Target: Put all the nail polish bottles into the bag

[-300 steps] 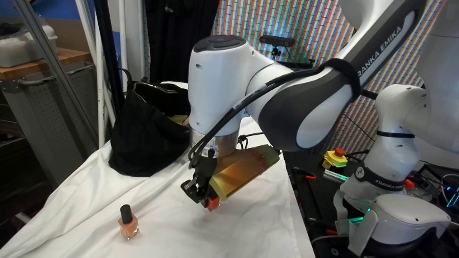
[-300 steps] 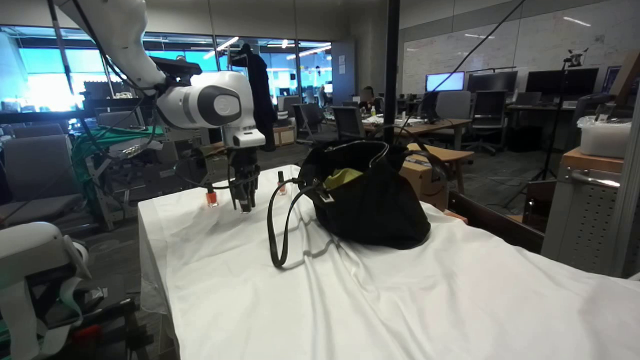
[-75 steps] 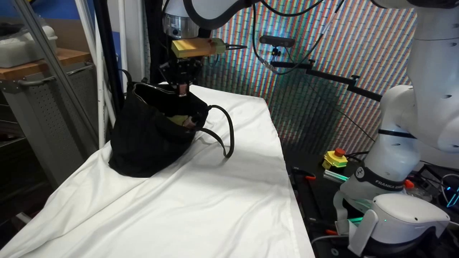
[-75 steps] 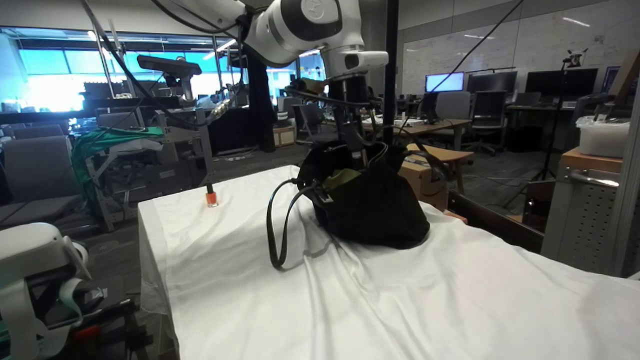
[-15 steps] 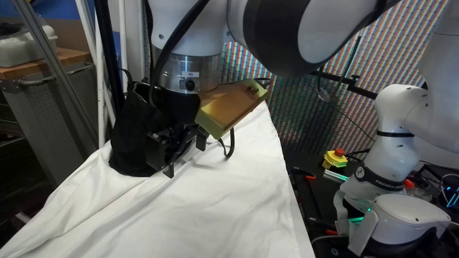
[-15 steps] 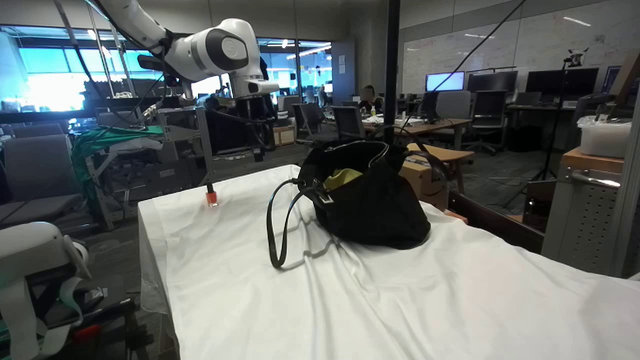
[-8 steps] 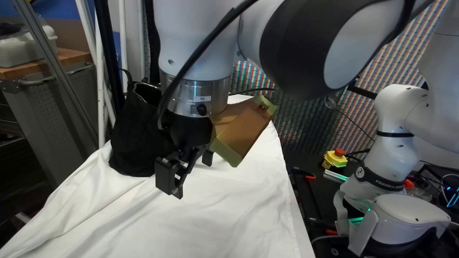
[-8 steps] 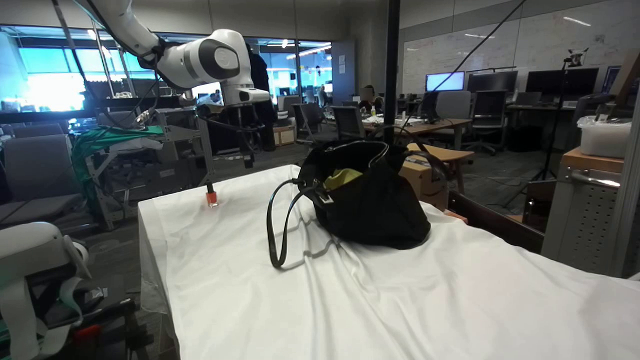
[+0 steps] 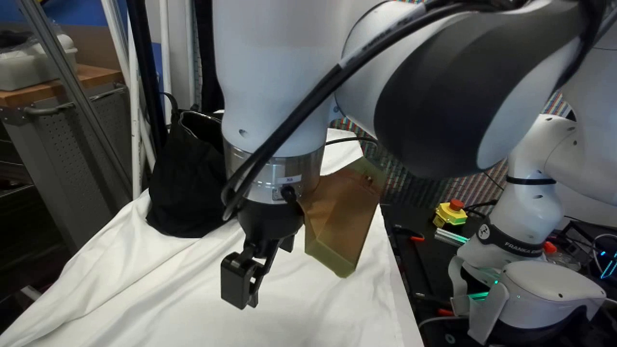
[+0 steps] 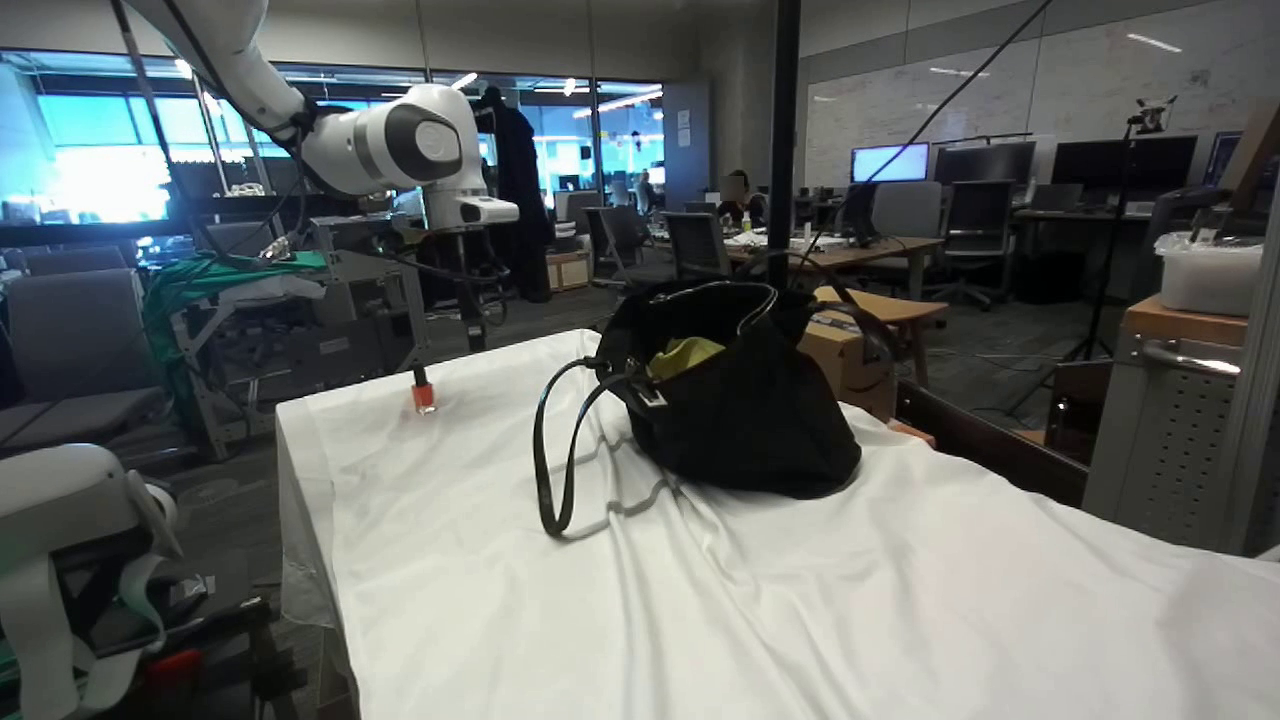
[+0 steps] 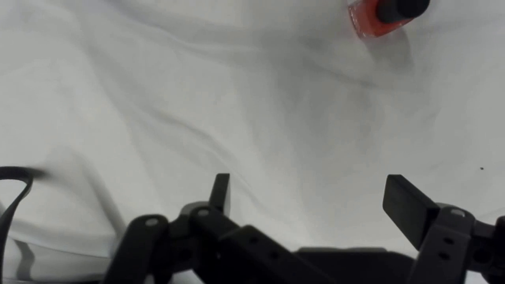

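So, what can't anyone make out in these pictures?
Deep inside the bag: hidden by its own sides in both exterior views.
One side of the bag: behind the arm in an exterior view.
Part of the red bottle: cut off by the wrist view's top edge.
Writing on the whiteboard: too small and faint in an exterior view.

Bright, bluish windows (image 10: 85,120) line the rear in an exterior view; a whiteboard (image 10: 1050,90) extends behind a lit monitor (image 10: 908,168); grey office chairs (image 10: 75,320) stand on dark flooring (image 10: 560,312).
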